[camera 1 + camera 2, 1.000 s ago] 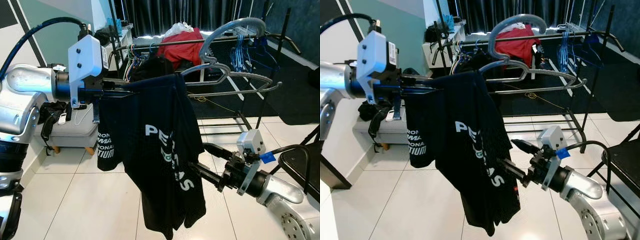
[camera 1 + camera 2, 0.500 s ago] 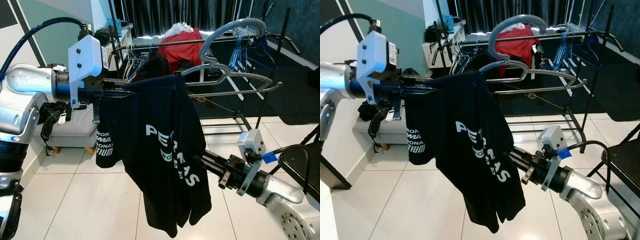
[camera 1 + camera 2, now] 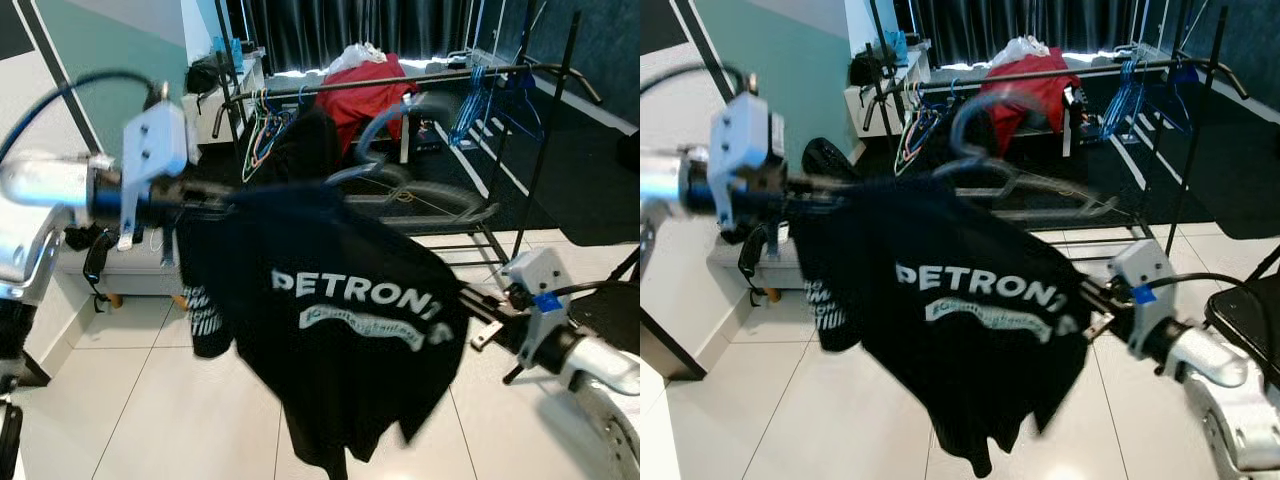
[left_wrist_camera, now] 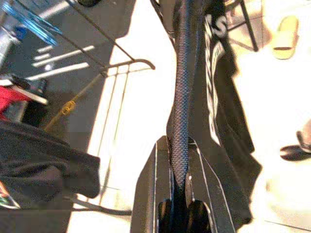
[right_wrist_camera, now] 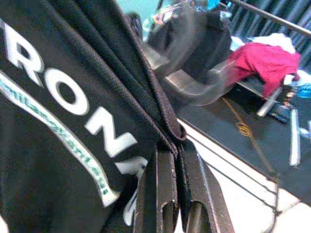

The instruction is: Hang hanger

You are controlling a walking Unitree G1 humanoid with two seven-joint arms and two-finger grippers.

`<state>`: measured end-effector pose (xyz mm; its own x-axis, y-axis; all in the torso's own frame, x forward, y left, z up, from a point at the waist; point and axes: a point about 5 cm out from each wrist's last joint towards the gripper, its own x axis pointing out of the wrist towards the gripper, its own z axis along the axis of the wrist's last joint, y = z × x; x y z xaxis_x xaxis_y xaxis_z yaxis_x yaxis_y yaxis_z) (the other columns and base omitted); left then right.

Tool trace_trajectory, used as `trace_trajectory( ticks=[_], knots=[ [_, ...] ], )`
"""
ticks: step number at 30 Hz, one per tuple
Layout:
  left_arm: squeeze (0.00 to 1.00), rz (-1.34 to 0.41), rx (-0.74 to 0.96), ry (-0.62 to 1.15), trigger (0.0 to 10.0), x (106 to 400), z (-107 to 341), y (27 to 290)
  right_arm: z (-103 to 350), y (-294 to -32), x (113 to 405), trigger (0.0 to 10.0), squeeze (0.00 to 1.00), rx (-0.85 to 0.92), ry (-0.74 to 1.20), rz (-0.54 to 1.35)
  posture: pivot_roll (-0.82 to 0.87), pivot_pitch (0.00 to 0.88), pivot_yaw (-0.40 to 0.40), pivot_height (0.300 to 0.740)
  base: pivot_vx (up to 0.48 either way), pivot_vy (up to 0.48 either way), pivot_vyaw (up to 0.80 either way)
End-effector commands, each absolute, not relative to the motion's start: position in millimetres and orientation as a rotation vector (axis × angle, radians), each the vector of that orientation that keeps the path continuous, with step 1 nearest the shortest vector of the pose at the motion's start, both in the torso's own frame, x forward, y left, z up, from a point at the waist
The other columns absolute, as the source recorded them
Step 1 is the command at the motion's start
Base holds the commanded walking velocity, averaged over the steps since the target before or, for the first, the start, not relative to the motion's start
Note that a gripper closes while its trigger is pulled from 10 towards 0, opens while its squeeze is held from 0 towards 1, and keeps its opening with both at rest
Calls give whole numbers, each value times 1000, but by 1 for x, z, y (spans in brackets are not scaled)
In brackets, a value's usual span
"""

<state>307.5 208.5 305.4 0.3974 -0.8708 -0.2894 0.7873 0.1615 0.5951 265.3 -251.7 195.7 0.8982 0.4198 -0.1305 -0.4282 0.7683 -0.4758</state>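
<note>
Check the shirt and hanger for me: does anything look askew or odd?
Yes. The black shirt is not draped on the grey hanger; it is stretched between the left gripper and right gripper, each clamping its upper edge. The hanger sits tilted above, blurred.

head stereo forward-down; wrist cameras along fingers

The robot has two silver, rounded metal arms. Each wrist carries a pale grey, boxy camera housing; two dark screw heads mark the left one. A thick black cable arcs from the left housing back over the arm, and a thinner black cable runs to the right housing, which bears a blue tag. Each arm ends in a gripper of long black fingers: the left gripper (image 4: 177,206) and the right gripper (image 5: 175,194).
</note>
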Motion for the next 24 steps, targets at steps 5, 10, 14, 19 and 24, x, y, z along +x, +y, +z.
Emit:
trace_trajectory(
  ticks=[5,10,14,19,24],
  knots=[
    [0,-1214,739,-16,10000,299,301,231,180,-262,263,0,0,-616,119,399,-71,0,93,740,0,0,0],
    [0,-1290,638,-6,10000,296,299,234,169,-248,262,0,0,-641,130,446,-67,0,95,740,0,0,0],
    [0,-1349,564,-38,10000,292,302,230,163,-242,262,0,0,-657,123,463,-68,0,98,740,0,0,0],
    [0,-1416,495,-62,10000,286,305,226,158,-238,261,0,0,-678,134,481,-68,0,99,740,0,0,0],
    [0,-1445,509,7,10000,283,300,231,160,-242,261,0,0,-686,129,465,-65,0,106,740,0,0,0]
  ],
)
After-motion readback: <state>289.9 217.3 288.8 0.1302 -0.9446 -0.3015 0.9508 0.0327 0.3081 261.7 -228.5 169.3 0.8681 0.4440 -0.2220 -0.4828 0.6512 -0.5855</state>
